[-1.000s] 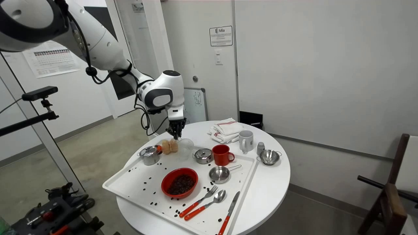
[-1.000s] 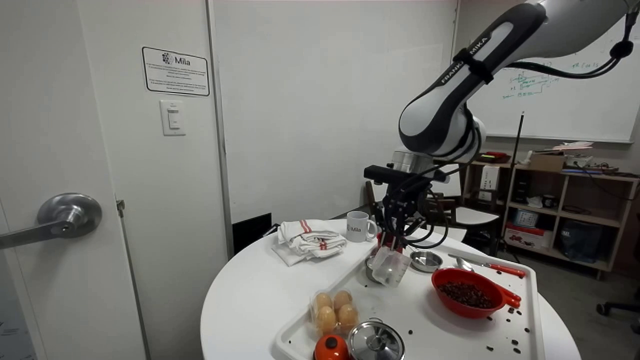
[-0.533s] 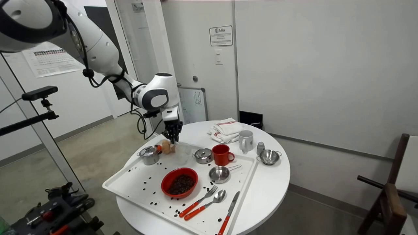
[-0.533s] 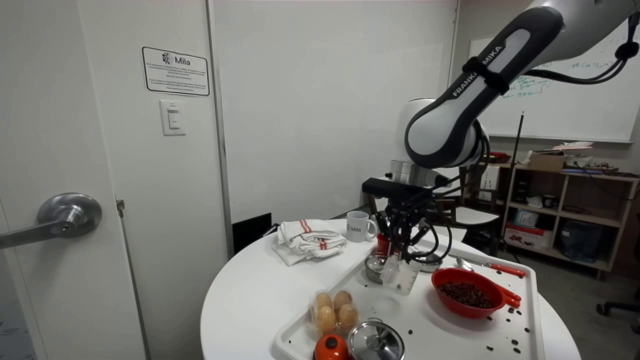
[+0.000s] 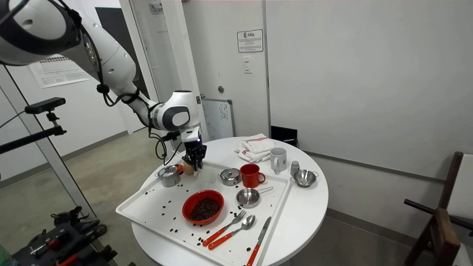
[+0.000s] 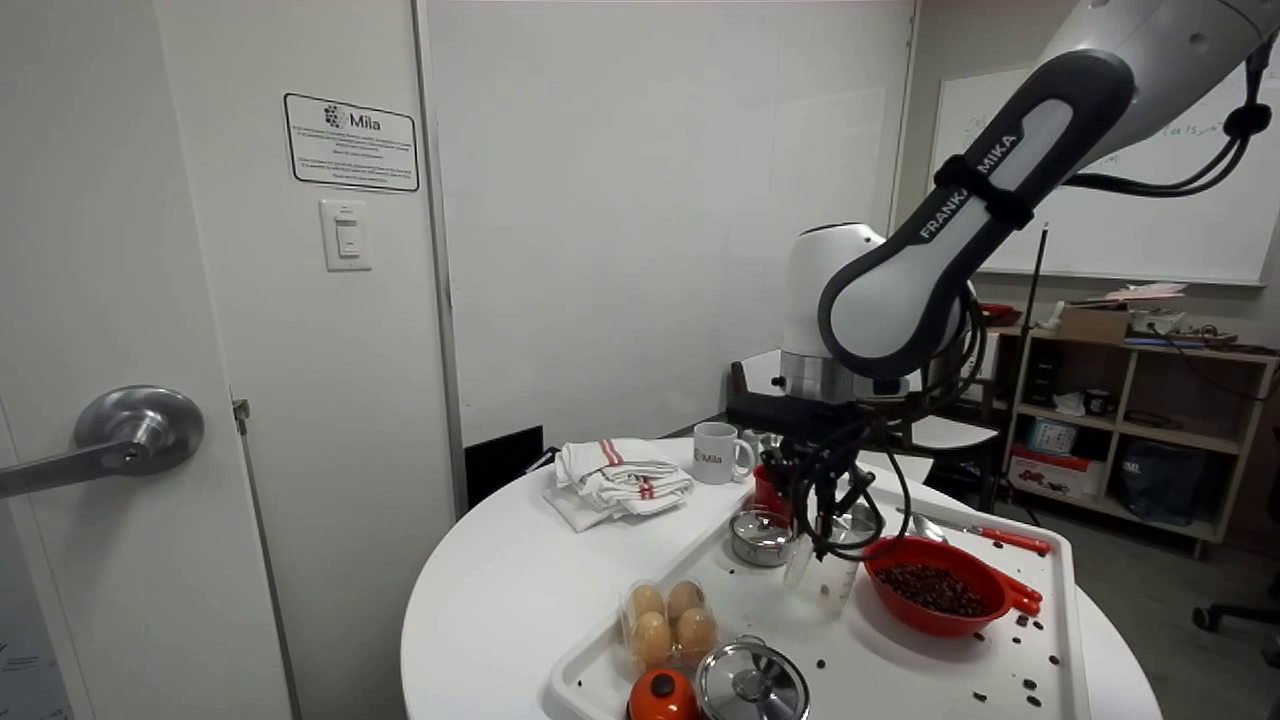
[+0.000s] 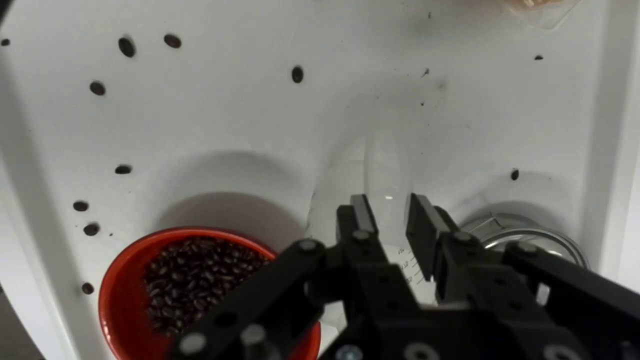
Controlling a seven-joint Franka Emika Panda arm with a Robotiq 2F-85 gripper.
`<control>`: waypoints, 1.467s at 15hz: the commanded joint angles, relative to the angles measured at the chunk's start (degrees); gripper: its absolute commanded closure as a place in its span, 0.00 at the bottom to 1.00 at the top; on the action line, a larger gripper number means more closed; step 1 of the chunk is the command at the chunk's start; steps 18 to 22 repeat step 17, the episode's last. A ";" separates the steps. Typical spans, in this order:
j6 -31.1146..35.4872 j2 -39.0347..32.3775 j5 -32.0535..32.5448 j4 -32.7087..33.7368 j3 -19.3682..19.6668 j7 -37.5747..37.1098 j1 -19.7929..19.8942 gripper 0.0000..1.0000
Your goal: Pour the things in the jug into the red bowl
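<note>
1. Jaws: narrow, clamped on the handle of the clear jug [image 6: 820, 585]. Wrist view shows the grip, plus measuring marks on the jug wall.
2. Jug is low over the white tray [image 5: 147, 207], between red bowl [image 7: 122, 300] and small lidded pot [image 6: 762, 540]. Can't tell if its base touches down.
3. Red bowl: upright on the tray, dark beans [image 7: 200, 275] heaped inside. Loose beans [image 7: 126, 46] scattered around it.
4. Just beside the small lidded pot: red cup [image 5: 251, 175], upright. Long-handled steel pan [image 5: 248, 198] near it. Both on the tray.
5. Four packed eggs [image 6: 653, 638], bigger lidded pot [image 6: 752, 685], orange thing with black knob [image 6: 663, 698]: grouped near a tray corner.
6. Fork [image 5: 225, 228] and spoon [image 5: 232, 233] side by side near the bowl, knife [image 5: 259, 240] further out.
7. Tray is on the round white surface [image 5: 305, 218]. Off the tray: folded cloths [image 6: 618, 475], pale mug [image 6: 714, 455], grey shaker [image 5: 294, 168], two-handled steel bowl [image 5: 305, 178].
8. Well apart: door [image 6: 110, 250], chair [image 5: 441, 231].
</note>
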State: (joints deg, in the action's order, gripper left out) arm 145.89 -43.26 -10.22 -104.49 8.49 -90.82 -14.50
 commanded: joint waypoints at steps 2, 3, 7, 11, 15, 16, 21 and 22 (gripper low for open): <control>-1.19 -1.23 2.67 1.35 0.33 -4.19 -0.67 0.52; -1.38 -1.09 2.61 1.40 0.14 -4.46 -0.50 0.50; -1.86 -0.70 2.31 1.33 -0.44 -4.73 0.03 0.23; -0.86 -0.50 1.56 0.73 -1.67 -3.40 1.14 0.19; -1.47 -0.13 1.14 1.18 -2.57 -3.25 2.10 0.02; -1.50 -0.14 1.12 1.18 -2.60 -3.25 2.15 0.02; -1.53 -0.14 1.12 1.18 -2.62 -3.24 2.17 0.02; -1.53 -0.14 1.12 1.18 -2.62 -3.24 2.17 0.02</control>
